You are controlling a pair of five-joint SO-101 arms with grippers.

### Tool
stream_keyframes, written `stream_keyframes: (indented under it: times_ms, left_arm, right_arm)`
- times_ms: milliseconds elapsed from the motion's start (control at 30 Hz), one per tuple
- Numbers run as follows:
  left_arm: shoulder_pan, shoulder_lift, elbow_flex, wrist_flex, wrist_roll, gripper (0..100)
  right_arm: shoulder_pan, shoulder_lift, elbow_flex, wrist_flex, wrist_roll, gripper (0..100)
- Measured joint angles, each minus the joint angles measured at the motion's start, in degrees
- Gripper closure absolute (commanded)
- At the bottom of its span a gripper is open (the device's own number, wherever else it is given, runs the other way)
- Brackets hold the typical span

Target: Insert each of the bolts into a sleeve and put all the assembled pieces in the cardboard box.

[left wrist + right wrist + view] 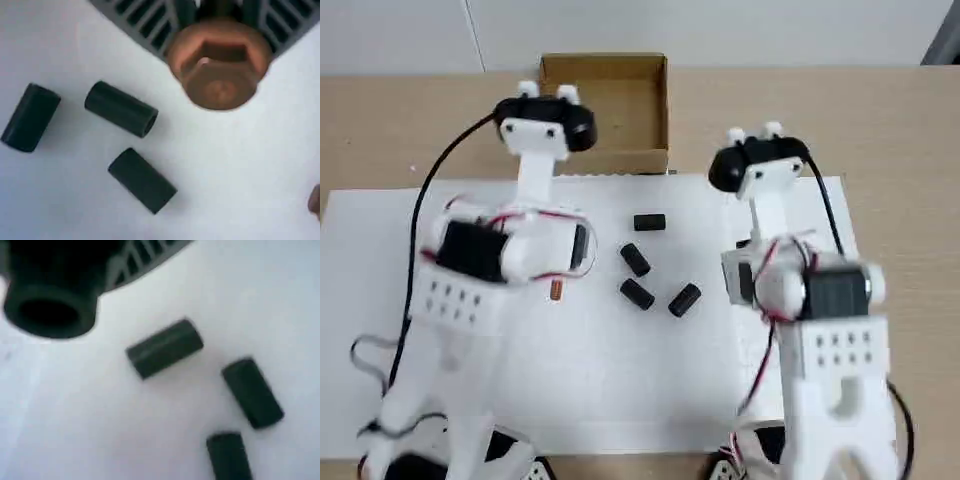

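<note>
left hand [212, 15] clamped on brown bolt [220, 70], hex head facing its camera, shank hidden behind; my read: gripped by the shank so the head sticks out in front of the fingers

right hand [60, 260] closed round a black sleeve [50, 307], open bore toward its camera, probably held up as the socket

four loose sleeves [637, 294] lie on the white sheet [620, 380] between the two hands, near both, handy stock

cardboard box [605, 110] on the table [900, 110] just beyond the left hand, well apart from the right; no assembled piece visible in it
</note>
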Motion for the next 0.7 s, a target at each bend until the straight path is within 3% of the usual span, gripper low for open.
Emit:
stream_keyframes:
  times_ms: [267,400,700]
  left_arm:
    - [0.00,-21.98,27.08,-21.71,0.26,100]
    - [0.00,-32.18,39.12,-31.65,4.22,100]
    - [0.18,-52.31,56.97,-46.42,10.73,100]
  right_arm:
    - [-0.97,-19.34,21.27,-17.58,-6.68,99.6]
    - [-3.78,-23.82,28.84,-23.74,-7.21,99.6]
    - [-12.92,-29.80,41.49,-35.16,-7.21,99.6]
